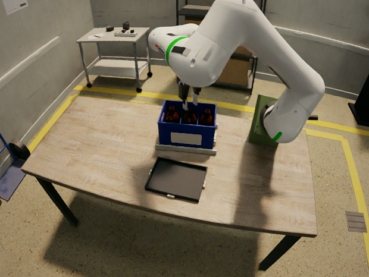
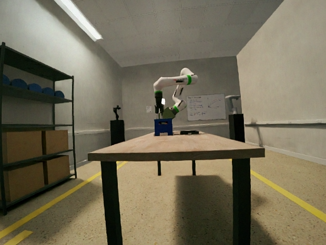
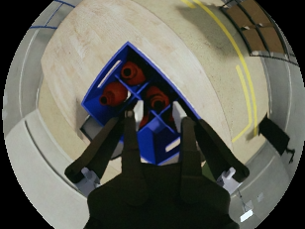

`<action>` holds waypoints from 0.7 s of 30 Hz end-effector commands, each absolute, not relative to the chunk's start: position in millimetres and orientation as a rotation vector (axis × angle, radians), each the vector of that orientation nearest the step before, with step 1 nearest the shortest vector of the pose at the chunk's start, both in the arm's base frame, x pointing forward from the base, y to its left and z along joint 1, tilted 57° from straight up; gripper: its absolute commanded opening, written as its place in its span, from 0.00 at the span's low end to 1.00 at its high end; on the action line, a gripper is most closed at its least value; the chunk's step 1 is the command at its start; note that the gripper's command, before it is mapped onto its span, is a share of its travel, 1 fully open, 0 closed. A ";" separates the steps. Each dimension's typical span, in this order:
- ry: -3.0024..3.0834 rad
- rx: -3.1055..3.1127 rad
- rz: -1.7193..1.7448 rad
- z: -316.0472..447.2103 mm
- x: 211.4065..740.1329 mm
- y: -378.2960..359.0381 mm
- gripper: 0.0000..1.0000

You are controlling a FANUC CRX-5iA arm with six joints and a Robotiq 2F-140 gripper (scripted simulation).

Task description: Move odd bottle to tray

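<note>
Bottles point(image 1: 207, 118) point(image 3: 114, 93), five reddish-brown ones, standing inside the blue crate point(image 1: 163, 135) point(image 2: 163, 129) point(image 3: 153, 146), at the centre of the top view; odd neck impossible to pick out, some bottles partly hidden behind fingers and crate walls in the wrist view. Gripper point(image 1: 190, 105) point(image 2: 159, 116) point(image 3: 157, 107) pointing down over the crate, fingers spread partway, with a gap between the tips and no bottle pinched. Crate upright on the wooden table point(image 1: 104, 134) point(image 2: 176, 147) point(image 3: 69, 49), with a pale strip point(image 1: 184, 149) along its near side. Black tray point(image 1: 178, 178) point(image 2: 189, 132) lying flat below the crate in the top view, apart from it, no bottle on it; small pale pieces point(image 1: 170, 196) at its edges. Green arm mount point(image 1: 256, 134) right of the crate in the top view.
</note>
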State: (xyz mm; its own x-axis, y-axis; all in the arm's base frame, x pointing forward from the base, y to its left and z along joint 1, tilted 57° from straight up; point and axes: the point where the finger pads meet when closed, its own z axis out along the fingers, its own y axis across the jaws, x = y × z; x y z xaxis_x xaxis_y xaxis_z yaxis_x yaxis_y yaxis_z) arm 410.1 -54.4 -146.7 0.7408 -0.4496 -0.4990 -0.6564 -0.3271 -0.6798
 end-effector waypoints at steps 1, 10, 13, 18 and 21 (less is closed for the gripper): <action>0.841 -1.980 0.270 -146.9 410.3 -54.7 0.44; 0.841 -1.980 0.270 -150.0 411.1 -50.0 0.44; 0.841 -1.980 0.270 -151.0 411.4 -48.4 0.44; 0.841 -1.980 0.270 -153.4 412.0 -44.7 0.44; 0.841 -1.980 0.270 -155.4 412.6 -41.7 0.44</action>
